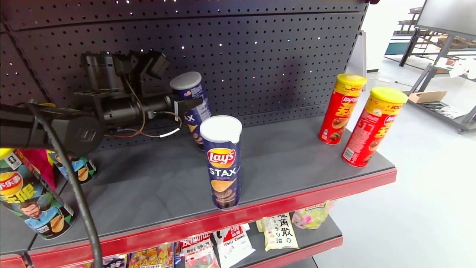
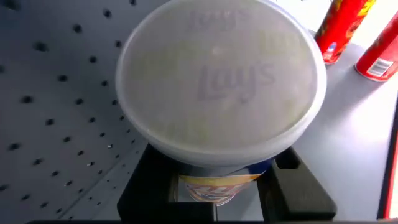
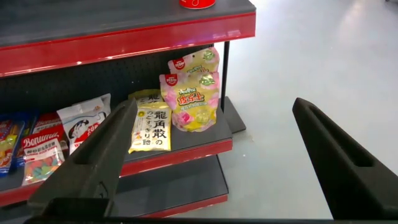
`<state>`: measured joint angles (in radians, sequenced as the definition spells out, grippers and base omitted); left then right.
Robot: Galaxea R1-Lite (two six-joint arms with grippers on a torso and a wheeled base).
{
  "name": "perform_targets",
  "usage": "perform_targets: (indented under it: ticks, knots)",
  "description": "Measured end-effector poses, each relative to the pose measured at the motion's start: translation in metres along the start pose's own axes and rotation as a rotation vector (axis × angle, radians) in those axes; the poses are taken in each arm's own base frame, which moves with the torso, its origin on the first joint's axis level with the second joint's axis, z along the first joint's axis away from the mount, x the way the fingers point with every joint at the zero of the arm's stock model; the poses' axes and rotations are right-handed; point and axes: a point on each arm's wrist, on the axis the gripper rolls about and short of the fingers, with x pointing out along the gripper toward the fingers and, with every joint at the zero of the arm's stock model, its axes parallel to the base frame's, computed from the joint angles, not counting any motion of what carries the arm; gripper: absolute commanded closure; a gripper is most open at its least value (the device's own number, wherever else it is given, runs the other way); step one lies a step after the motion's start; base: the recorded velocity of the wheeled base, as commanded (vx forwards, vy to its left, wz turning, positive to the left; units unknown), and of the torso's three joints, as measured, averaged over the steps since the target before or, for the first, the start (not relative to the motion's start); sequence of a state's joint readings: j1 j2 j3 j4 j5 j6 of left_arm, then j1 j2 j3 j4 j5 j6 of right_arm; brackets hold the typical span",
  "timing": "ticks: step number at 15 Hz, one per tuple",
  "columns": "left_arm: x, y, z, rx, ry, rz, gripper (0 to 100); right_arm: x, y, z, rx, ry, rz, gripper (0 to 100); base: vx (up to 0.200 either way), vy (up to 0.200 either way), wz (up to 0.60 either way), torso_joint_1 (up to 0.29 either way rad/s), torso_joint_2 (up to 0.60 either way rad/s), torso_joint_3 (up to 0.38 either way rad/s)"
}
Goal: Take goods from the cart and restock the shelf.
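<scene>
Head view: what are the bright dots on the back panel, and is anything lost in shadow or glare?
Head view: the dots are light through pegboard holes; a soft shadow lies on it right of the held can, hiding nothing. Left wrist view: the lid shows faint embossing. Right wrist view: bright floor, bags under the shelf shaded but readable.

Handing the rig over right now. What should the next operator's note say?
Left gripper: shut on a dark blue chip canister with a white lid, by the pegboard at the grey shelf's back.
Right gripper: open, facing lower snack bags.
Done: a second dark blue canister stands at the front edge, two red yellow-lidded canisters at the right.
Left: release the held canister, continue restocking.
</scene>
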<state>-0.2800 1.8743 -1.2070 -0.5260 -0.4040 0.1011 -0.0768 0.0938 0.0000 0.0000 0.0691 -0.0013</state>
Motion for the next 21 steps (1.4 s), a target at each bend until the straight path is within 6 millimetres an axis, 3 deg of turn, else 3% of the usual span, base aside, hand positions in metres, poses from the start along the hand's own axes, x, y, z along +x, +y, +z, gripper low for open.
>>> perform_targets:
  ticks: [7,16,17,21]
  knots:
    - [0.024,-0.007,-0.011,-0.003,0.021,-0.053,100,0.0,0.0,0.0,0.0,0.001,0.0,0,0.0,0.0,0.0,0.0,0.0,0.0]
    - [0.026,-0.009,-0.015,0.044,0.074,-0.066,100,0.0,0.0,0.0,0.001,0.001,-0.001,0,0.0,0.0,0.0,0.0,0.0,0.0]
    - [0.026,-0.009,-0.015,0.043,0.074,-0.067,0,0.0,0.0,0.0,0.0,0.001,0.0,0,0.0,0.0,0.0,0.0,0.0,0.0]
    - [0.027,-0.009,-0.016,0.04,0.076,-0.081,0,0.0,0.0,0.0,0.0,0.001,-0.001,0,0.0,0.0,0.0,0.0,0.0,0.0]
